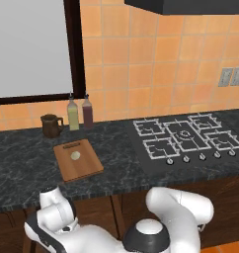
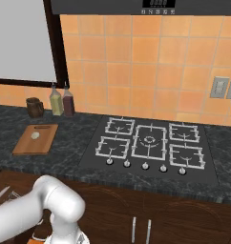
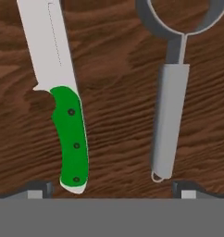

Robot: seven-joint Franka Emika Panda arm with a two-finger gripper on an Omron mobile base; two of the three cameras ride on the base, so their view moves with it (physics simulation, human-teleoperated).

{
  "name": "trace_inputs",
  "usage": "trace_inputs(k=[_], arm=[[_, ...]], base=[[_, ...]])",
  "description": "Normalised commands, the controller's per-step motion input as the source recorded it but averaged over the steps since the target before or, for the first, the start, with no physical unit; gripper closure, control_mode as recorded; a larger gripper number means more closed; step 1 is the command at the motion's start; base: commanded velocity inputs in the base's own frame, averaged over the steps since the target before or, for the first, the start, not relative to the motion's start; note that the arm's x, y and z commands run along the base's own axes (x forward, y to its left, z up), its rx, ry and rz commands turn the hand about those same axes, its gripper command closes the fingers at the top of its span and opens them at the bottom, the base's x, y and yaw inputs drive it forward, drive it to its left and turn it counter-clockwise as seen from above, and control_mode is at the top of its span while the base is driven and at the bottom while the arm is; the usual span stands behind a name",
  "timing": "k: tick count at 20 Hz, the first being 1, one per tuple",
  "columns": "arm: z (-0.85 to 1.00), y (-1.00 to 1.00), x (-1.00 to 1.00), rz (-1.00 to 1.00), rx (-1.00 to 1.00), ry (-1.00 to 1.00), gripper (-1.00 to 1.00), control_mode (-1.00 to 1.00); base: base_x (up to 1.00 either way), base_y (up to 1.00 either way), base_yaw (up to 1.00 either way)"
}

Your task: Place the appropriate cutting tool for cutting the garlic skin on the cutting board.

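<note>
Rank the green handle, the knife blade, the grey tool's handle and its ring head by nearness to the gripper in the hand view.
1. green handle, left, and grey tool's handle, right: too close to call from the gripper.
2. knife blade, upper left.
3. ring head, top right.

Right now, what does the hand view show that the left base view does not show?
The hand view looks down at a knife with a green handle and a grey metal tool, side by side, apart, on a brown wooden surface, with the open gripper above them. The left base view has the cutting board with the garlic on it, a dark mug, two bottles and the stove on the counter. I can match nothing between the two views.
</note>
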Motion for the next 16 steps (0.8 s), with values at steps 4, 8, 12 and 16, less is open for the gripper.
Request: trace_inputs(k=[4, 8, 12, 16], arm=[[-0.28, 0.17, 0.34, 0.00, 0.00, -0.04, -1.00, -1.00], [-0.28, 0.14, 0.34, 0.00, 0.00, 0.00, -1.00, -1.00], [-0.35, 0.07, 0.21, 0.00, 0.00, 0.00, -1.00, -1.00], [-0.43, 0.09, -0.09, 0.00, 0.00, -0.02, 1.00, -1.00]], base=[[0.00, 0.00, 0.00], [0.00, 0.00, 0.00], [0.00, 0.00, 0.00], [0.00, 0.00, 0.00]])
